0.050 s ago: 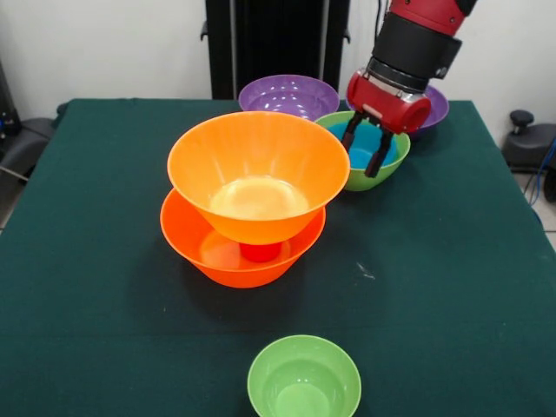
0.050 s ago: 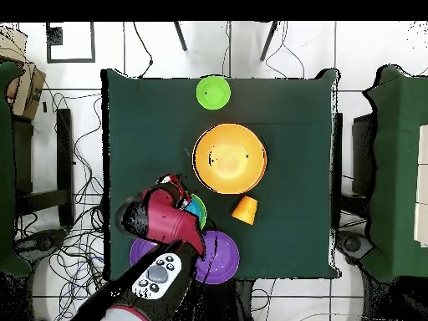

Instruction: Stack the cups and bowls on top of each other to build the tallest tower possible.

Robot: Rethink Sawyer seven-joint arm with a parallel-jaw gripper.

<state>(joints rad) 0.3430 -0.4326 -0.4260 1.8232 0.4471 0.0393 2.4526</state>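
The tower is two large orange bowls, the upper one resting on a red cup that stands inside the lower one. Behind it to the right, a medium green bowl holds a blue bowl. My gripper hangs open over the blue bowl, its black fingers spread; I cannot tell if they touch it. An orange cup lies beside the tower, seen only from overhead. A small green bowl sits alone near the front edge.
Two purple bowls stand at the back, one beside the green bowl and one partly behind the arm. The dark green table has open cloth on its left and right sides.
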